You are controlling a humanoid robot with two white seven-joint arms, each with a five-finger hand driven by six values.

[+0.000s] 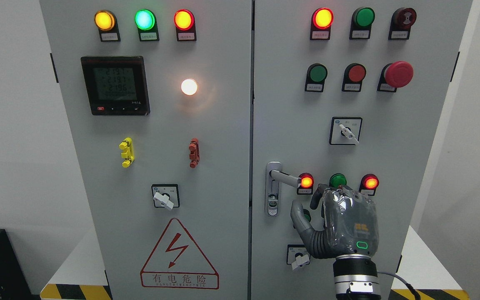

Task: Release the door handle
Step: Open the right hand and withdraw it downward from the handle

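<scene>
One right hand [344,225], fingers curled and empty, just beside the door handle [283,178].

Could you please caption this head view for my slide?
Right hand curled, just clear of the cabinet's door handle.

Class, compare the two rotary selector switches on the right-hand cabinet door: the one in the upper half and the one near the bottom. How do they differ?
The upper selector switch is in full view; the lower selector switch is partly hidden behind the right hand. The upper one's knob points down-right, while the lower one's points down-left. The upper one sits above the door handle, the lower one below it. Both have pale knobs on square black-framed plates.
</scene>
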